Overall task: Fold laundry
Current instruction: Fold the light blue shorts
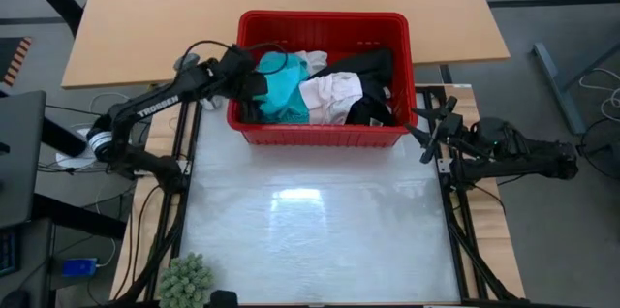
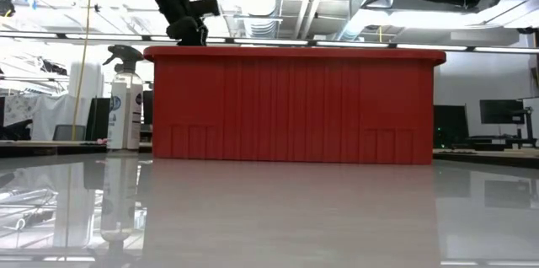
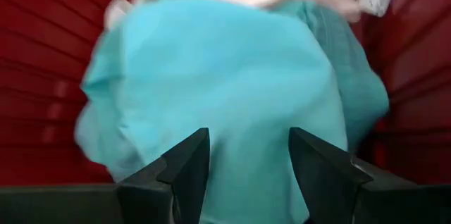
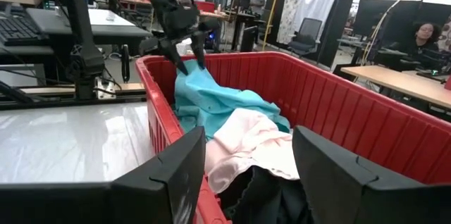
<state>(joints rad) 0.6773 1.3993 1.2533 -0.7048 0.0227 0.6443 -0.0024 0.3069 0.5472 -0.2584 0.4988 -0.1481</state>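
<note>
Red basket, one, at far edge of the clear mat, holding all the laundry; nothing yet out on the mat. Left gripper inside the basket's left end, directly over the teal garment, fingers parted with cloth showing between them but not pinched, as seen in the left wrist view; tips at or just above the fabric, contact not certain. Right gripper just outside the basket's right wall, fingers spread, holding nothing, waiting. Step in hand, by judgement: first pick of the teal piece. To do well: lower tips into a raised fold rather than flat cloth, close on a single layer near an edge or corner, lift straight up clear of the rim so neighbouring pieces do not trail out, then carry to the mat for spreading; watch for the pink-white garment lying against the teal and liable to drag along. Count of laundry visible: teal, one; pink-white or cream, at least two (second white piece by the far wall); black garment, one, toward the right end; more possibly buried, cannot tell. Small green plant, one, at near left corner. Spray bottle, one, left of the basket in the low view
</note>
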